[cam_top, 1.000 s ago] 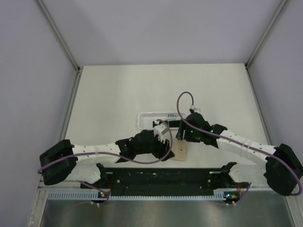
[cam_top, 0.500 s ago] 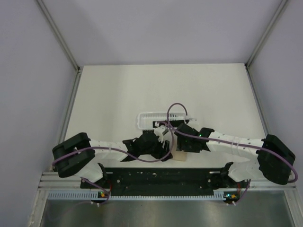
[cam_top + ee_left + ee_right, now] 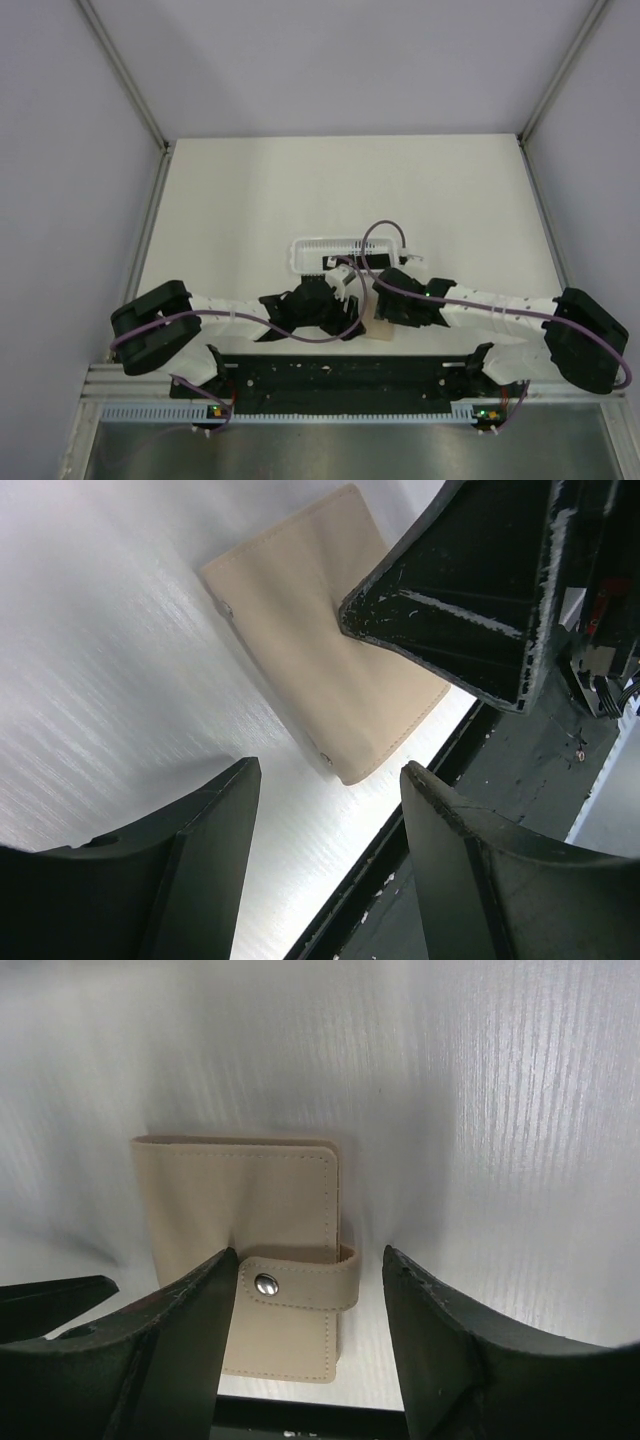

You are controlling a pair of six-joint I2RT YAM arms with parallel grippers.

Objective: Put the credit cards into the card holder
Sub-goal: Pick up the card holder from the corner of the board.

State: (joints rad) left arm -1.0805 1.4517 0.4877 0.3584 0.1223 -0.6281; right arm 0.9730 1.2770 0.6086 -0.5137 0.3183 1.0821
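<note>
**Left arm** [image 3: 215,318]: reaches from its base at the left in to the near centre of the table [image 3: 300,190].

**Left gripper** [image 3: 350,315]: jaws stand wide apart and hold nothing. In the left wrist view the gripper [image 3: 328,770] is above bare table. One corner of the holder lies at the mouth of the gap between the fingertips.

**Holder** [image 3: 381,331]: tan, lying flat on the table at near centre. It is below the tips of both grippers and just beside the black mount rail [image 3: 350,375]. The left wrist view shows it [image 3: 320,660] askew to the table edge. The right wrist view shows it [image 3: 240,1190] shut. A strap [image 3: 300,1282] comes round one edge onto the face and ends at a metal snap [image 3: 265,1283].

**Basket** [image 3: 320,246]: white, on the table just beyond the two wrists and apart from the holder. Dark shapes at its near edge are too small to identify. The cards cannot be made out in any view.

**Right gripper** [image 3: 382,312]: jaws apart, set over the strap side of the holder [image 3: 310,1255]. One finger [image 3: 180,1350] overlaps the holder's face beside the snap. The other [image 3: 450,1360] stands off the strap edge, over bare table. The holder is not clamped, and contact by either finger cannot be told. In the left wrist view this gripper's black body [image 3: 460,600] covers one side of the holder.

**Right arm** [image 3: 500,305]: runs from its base at the right in to the same spot.
</note>
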